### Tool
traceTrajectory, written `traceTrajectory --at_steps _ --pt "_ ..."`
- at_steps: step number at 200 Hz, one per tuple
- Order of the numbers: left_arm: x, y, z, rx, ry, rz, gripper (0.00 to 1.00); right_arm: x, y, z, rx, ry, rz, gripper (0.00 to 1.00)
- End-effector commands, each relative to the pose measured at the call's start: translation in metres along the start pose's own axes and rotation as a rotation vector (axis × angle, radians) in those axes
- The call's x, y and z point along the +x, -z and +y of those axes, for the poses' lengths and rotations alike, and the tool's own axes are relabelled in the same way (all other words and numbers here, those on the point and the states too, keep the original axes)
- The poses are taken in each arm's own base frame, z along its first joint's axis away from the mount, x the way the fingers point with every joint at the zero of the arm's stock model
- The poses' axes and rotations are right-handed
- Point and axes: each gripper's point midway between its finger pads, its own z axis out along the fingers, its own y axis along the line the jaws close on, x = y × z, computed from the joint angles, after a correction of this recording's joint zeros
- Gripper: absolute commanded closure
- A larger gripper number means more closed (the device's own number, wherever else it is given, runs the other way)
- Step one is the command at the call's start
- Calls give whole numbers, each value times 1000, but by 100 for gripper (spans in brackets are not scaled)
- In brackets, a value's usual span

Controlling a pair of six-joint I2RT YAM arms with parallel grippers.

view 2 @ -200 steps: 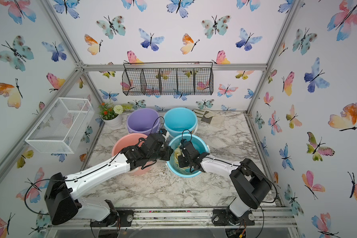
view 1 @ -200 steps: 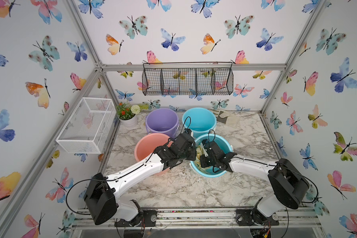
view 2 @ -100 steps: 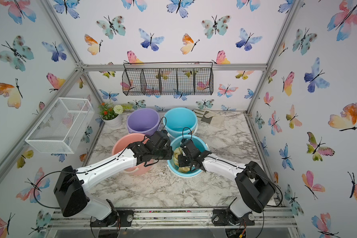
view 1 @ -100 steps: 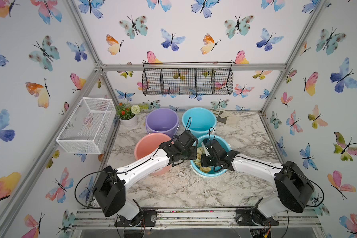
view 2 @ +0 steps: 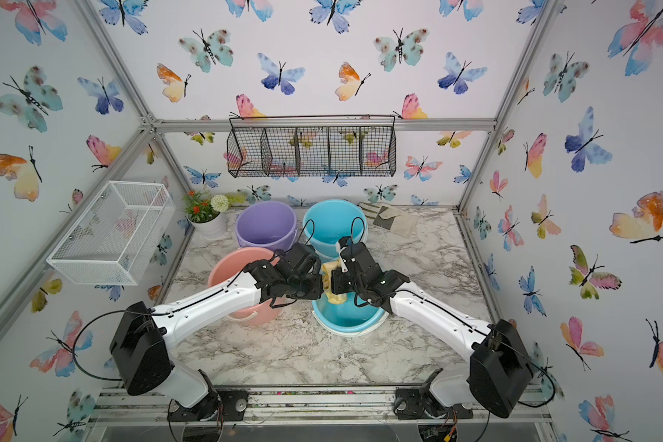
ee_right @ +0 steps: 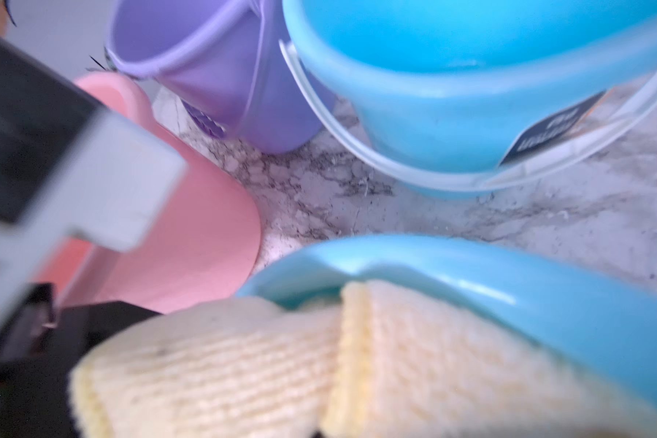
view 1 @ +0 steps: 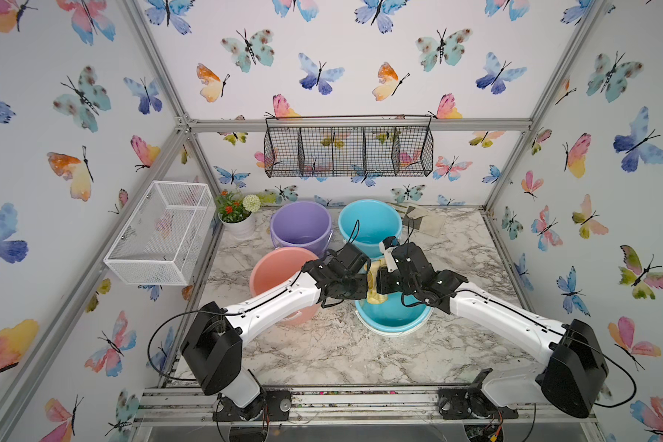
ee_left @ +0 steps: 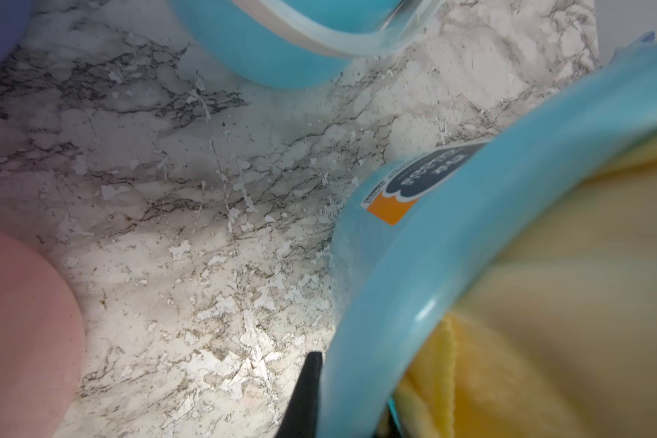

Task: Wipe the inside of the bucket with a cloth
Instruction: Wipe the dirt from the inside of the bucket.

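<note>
left gripper [view 1: 365, 284] clamped on near blue bucket [view 1: 395, 330] rim. right gripper [view 1: 379, 282] pinched shut on pale yellow cloth [view 1: 376, 297], bunched against the inner wall at the rim. Wipe probably midway; floor and far wall likely remain.

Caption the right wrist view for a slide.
Cloth at the rim of the near blue bucket, with the pink bucket, purple bucket and far blue bucket behind on the table.
</note>
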Motion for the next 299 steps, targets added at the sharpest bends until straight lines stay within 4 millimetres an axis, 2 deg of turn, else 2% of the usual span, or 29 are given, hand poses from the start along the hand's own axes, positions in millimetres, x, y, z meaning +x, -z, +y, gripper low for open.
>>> traceTrajectory --at_steps 1,22,43,98,130,189,216,261,285,299 --pt "28 -4 8 -35 -39 125 100 -24 16 -4 40 77 -85 98" --pt "27 -2 7 -32 -41 122 100 -23 18 -8 66 157 -82 98" --pt "25 0 7 -37 -42 120 100 -12 12 -12 68 238 -50 98" --pt "13 15 0 -17 -71 65 100 42 -22 -26 42 458 81 98" --pt "6 25 -2 -18 -85 32 100 75 -34 -33 1 559 167 98" --pt "1 26 4 -64 -82 23 100 123 -52 -44 -51 624 305 98" --pt "-7 36 -6 -33 -118 -5 100 139 -64 -58 -9 654 394 98" --pt "-9 42 -12 -23 -162 9 100 153 -81 -91 118 791 569 98" --pt "-4 41 -13 -13 -170 24 100 148 -83 -102 174 869 603 98" --pt "-1 39 -10 -19 -170 31 100 137 -81 -105 212 893 587 98"
